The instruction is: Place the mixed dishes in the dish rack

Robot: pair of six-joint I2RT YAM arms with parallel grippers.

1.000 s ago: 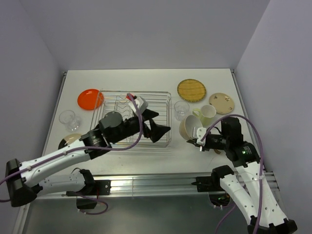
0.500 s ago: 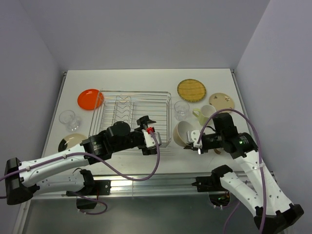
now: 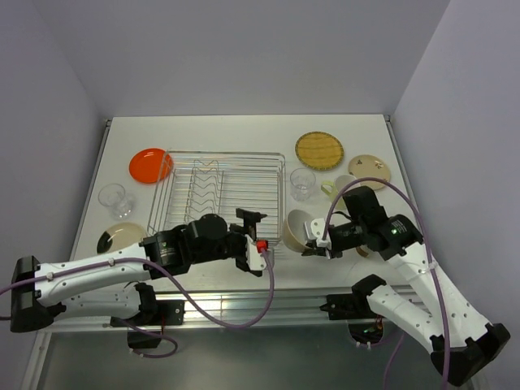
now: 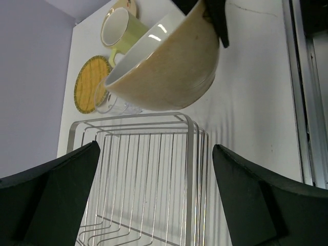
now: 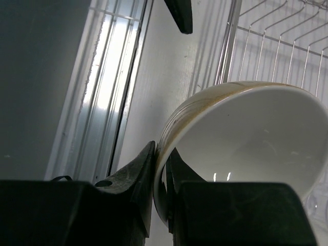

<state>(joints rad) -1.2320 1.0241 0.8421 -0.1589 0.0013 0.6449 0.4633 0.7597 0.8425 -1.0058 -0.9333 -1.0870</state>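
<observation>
**Room.** Plain pale walls (image 3: 244,57) close in the work area on three sides. Nothing hangs on them.

**Surface.** White tabletop (image 3: 244,134), matt and lightly marked, with a metal rail along its near edge.

**Dish rack** (image 3: 226,153). It sits left of the tabletop's centre, with upright dividers in its left half. No dish is visible inside it.

**Item in hand.** The beige bowl (image 3: 296,230) is just off the rack's near right corner, outside the wires. It is tilted with its mouth turned away from the rack and appears lifted off the surface.

**Pincers.** The right pincer (image 3: 313,248) is clamped on the bowl's rim, one finger inside and one outside. The left pincer (image 3: 256,237) stands at the rack's near right corner with its fingers wide apart, holding nothing and facing the bowl.

**Remaining dishes.**
- Right of the rack: yellow woven plate (image 3: 319,150), tan plate (image 3: 370,167), pale green mug (image 3: 331,188), clear cup (image 3: 302,182).
- Left of the rack: orange plate (image 3: 150,165), a second clear cup (image 3: 114,199), cream plate (image 3: 123,236).

**Assessment.** The first load is in progress: the bowl is being carried toward the rack. The next move calls for bringing it to the open left pincer to hand it over.
</observation>
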